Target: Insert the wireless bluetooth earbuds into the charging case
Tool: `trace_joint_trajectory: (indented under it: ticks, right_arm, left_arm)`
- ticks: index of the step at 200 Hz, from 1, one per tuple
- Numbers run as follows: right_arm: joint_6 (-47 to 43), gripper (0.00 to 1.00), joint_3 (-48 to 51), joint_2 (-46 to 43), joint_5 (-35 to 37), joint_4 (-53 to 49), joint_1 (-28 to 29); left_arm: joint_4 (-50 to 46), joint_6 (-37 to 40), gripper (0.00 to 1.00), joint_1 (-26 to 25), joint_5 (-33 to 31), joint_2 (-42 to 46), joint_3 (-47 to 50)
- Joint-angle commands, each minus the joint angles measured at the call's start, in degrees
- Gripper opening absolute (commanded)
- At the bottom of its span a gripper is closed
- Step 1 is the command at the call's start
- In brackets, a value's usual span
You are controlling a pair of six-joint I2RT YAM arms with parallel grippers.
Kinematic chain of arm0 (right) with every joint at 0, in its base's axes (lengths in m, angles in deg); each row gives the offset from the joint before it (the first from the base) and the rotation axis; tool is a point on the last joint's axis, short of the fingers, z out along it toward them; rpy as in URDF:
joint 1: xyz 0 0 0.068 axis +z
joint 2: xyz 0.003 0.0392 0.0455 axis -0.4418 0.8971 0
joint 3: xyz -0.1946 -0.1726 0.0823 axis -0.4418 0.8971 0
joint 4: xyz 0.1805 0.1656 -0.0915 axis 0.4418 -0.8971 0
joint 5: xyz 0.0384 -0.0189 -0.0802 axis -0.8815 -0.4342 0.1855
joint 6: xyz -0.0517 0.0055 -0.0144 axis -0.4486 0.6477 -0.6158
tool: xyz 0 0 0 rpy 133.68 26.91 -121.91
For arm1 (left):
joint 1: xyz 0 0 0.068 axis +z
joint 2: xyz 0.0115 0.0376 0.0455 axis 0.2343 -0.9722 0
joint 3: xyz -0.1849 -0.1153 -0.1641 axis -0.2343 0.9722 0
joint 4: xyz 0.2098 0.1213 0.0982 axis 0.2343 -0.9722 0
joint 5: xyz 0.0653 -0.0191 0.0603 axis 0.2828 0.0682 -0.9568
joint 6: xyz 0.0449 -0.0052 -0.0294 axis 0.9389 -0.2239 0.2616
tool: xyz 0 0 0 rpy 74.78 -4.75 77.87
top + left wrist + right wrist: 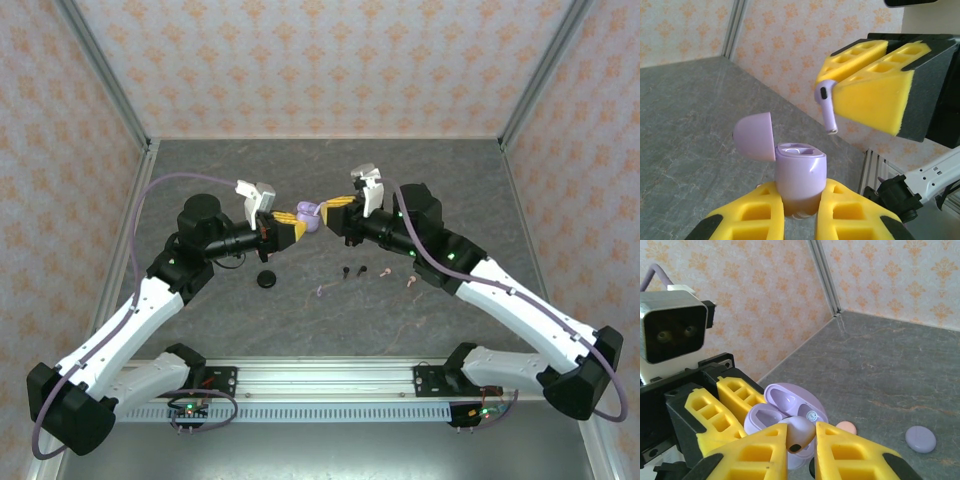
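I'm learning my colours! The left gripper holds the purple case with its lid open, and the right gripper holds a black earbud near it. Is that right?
Not quite: the earbud is lilac, not black, as the left wrist view shows. The left gripper does hold the purple case with its lid open, and the right gripper holds that earbud near it.

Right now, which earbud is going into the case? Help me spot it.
Look above the middle of the table. There the right gripper pinches a lilac earbud near the open lilac case in the left gripper. The other earbuds lie loose on the table.
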Motion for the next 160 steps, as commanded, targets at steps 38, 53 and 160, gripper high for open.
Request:
trace_joint_trajectory:
  ticks: [38, 53, 160]
  right_arm:
    - [-0.99, 0.18, -2.35, 1.36, -1.16, -0.54, 0.47]
    - [-0.74, 0.18, -2.17, 1.36, -1.61, -0.41, 0.47]
    - [-0.77, 0.18, -1.76, 2.06, -0.41, -1.84, 0.56]
  left_arm:
    - [0.38, 1.02, 0.00, 0.06, 1.19, 0.44, 0.49]
    - [0.28, 1.04, 0.00, 0.01, 1.22, 0.52, 0.50]
    - [0.41, 0.92, 0.00, 0.06, 1.16, 0.59, 0.59]
